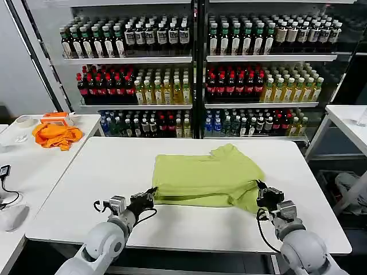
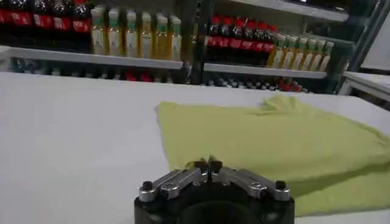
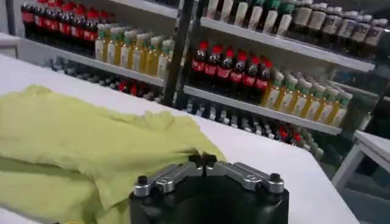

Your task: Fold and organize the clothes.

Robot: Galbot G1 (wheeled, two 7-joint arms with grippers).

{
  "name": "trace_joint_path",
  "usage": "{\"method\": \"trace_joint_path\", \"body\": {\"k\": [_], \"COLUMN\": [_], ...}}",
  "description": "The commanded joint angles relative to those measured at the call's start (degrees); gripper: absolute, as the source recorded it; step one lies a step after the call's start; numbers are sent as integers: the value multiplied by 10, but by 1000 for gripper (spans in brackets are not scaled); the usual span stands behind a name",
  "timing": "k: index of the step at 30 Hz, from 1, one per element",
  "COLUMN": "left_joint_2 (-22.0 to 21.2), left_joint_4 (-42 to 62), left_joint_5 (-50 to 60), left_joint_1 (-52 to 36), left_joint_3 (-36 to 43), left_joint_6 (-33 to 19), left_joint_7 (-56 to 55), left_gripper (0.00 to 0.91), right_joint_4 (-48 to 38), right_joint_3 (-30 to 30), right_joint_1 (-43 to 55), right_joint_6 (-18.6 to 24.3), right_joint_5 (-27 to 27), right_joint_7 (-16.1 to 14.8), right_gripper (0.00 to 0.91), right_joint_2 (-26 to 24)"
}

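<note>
A crumpled bright orange cloth (image 1: 56, 135) is seen on the white side table (image 1: 34, 166). Glass-fronted shelves of bottled drinks (image 1: 195, 69) are ranged behind the white work table (image 1: 114, 172).

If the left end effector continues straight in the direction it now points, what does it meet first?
Most likely the lime T-shirt: the left end effector, fingers together, sits at its near left edge on the white table, pointing across the fabric. Depth is unclear.

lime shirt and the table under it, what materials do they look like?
T-shirt: soft matte knit, probably cotton; it creases and drapes limply. Table: smooth white top, likely laminate or coated board; flat, with a faint sheen, though the core is hidden.
</note>
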Motion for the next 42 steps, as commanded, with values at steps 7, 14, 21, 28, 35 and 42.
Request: {"method": "trace_joint_path", "body": {"k": [7, 14, 21, 28, 35, 42], "left_joint_2": [-18, -18, -16, -21, -29, -36], "left_joint_4": [30, -1, -18, -18, 15, 30], "left_joint_5": [13, 18, 23, 25, 36, 48], "left_joint_1": [-17, 20, 51, 60, 48, 38], "left_joint_3": [14, -8, -23, -27, -22, -14], "left_joint_6": [0, -6, -11, -10, -9, -11], "left_joint_7": [2, -2, -5, -5, -9, -14], "left_gripper": [907, 907, 907, 907, 907, 212], "right_joint_4": [-39, -3, 42, 45, 6, 2], "right_joint_3": [-31, 10, 82, 130, 117, 81], "right_joint_1": [19, -27, -103, -138, -131, -118], "right_joint_6": [-7, 15, 14, -16, -53, -46], "right_joint_5": [-38, -27, -12, 50, 116, 113], "right_joint_7": [-8, -4, 5, 19, 28, 26], "right_gripper": [907, 907, 907, 907, 907, 0], "right_joint_2": [6, 19, 21, 35, 52, 70]}}
